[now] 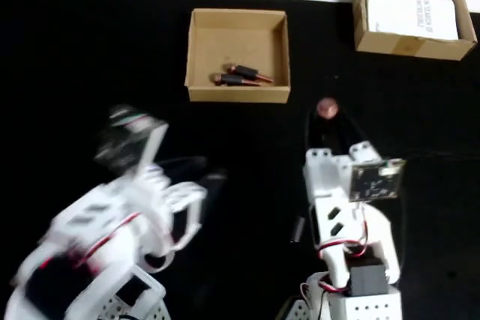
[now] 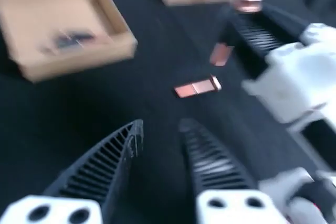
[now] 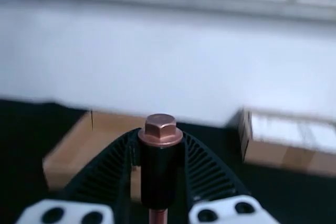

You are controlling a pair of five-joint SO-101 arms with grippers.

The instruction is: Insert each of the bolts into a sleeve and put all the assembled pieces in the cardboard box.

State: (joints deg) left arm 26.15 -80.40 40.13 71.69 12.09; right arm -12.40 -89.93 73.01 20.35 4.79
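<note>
here, a sleeved bolt (image 3: 159, 129) clamped tight in the right gripper (image 3: 157, 148) (left gripper (image 2: 160, 125) partly closed)

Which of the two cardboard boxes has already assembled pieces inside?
The middle box, at the table's far side, where two assembled pieces lie. The other box, at the far right, holds something white and flat.

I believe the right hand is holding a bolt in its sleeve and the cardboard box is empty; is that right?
Not quite. The cardboard box is not empty: the high view shows two assembled pieces lying inside it. The right hand is indeed holding a bolt in its sleeve.
</note>
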